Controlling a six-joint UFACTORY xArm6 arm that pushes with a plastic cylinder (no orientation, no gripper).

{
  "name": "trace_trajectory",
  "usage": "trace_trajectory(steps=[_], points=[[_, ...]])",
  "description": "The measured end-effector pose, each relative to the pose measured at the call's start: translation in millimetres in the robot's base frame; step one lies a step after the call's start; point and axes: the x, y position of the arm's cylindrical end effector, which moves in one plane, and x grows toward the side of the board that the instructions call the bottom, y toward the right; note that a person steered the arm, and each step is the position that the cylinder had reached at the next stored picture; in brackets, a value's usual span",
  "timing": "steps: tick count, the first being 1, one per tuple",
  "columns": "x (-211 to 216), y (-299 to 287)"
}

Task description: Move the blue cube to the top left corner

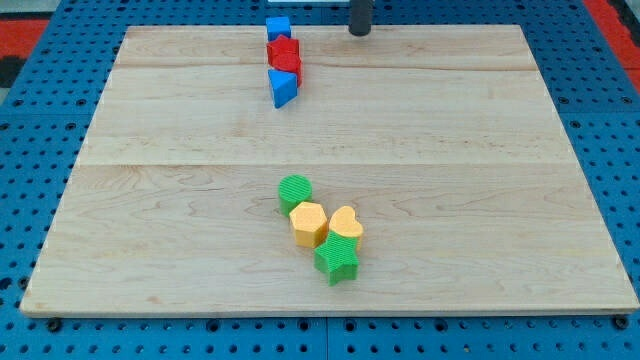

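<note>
Up at the view's top edge, my tip (360,32) sits just past the middle, touching nothing; it's a bare rod, so the tool has no clench or release to speak of. Left of it, near but apart, the blue cube (278,27) heads a tight column with a red block (284,55) and a blue triangular block (283,88) below it. Well apart, lower on the wooden tabletop (150,200), there's a cluster: green cylinder (295,191), yellow hexagon-ish block (308,223), yellow heart (346,224), and green star (338,260).
</note>
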Motion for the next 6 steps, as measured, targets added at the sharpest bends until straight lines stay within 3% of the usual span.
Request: trace_trajectory(steps=[1, 2, 4, 5, 6], points=[[1.7, -53.5], [-0.4, -166.2], [16.8, -242.0], [38.3, -220.3], [88.4, -212.8]])
